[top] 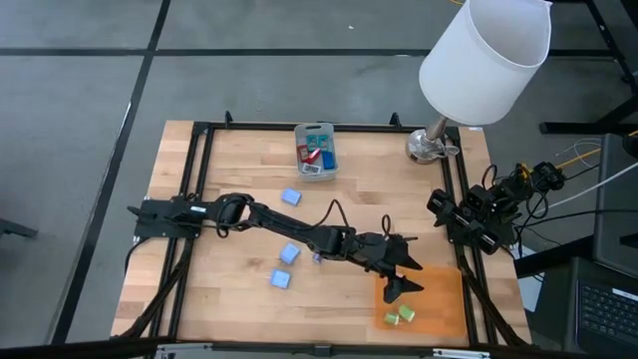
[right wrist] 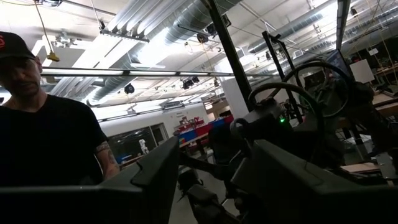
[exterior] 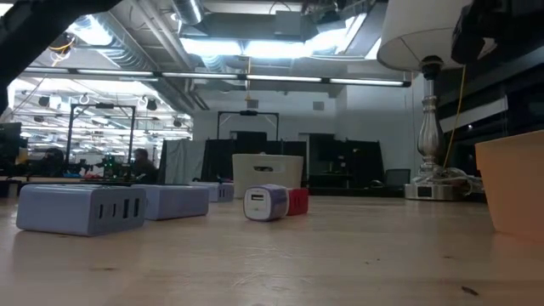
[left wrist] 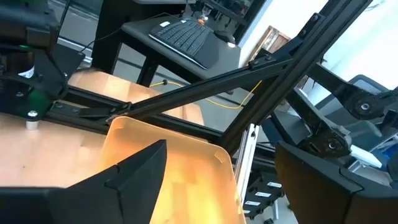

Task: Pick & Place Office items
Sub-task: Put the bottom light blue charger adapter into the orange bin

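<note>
My left gripper (top: 404,282) is open, reaching across the table over the far-left part of the flat orange mat (top: 439,299). In the left wrist view its fingers (left wrist: 221,146) stand wide apart above the mat (left wrist: 180,180) with nothing between them. Two green pieces (top: 399,316) lie on the mat near its near edge. Three blue pieces (top: 291,196), (top: 289,253), (top: 281,279) and a small white-purple piece (top: 316,257) rest on the wood. My right gripper (top: 449,209) waits open at the table's right edge, seen in its own wrist view (right wrist: 214,143).
A grey translucent bin (top: 316,150) with red and teal pieces stands near the far edge. A lamp (top: 483,55) has its base (top: 431,145) at the far right corner. A black frame (top: 199,199) borders the table. A person (right wrist: 43,124) stands beyond it.
</note>
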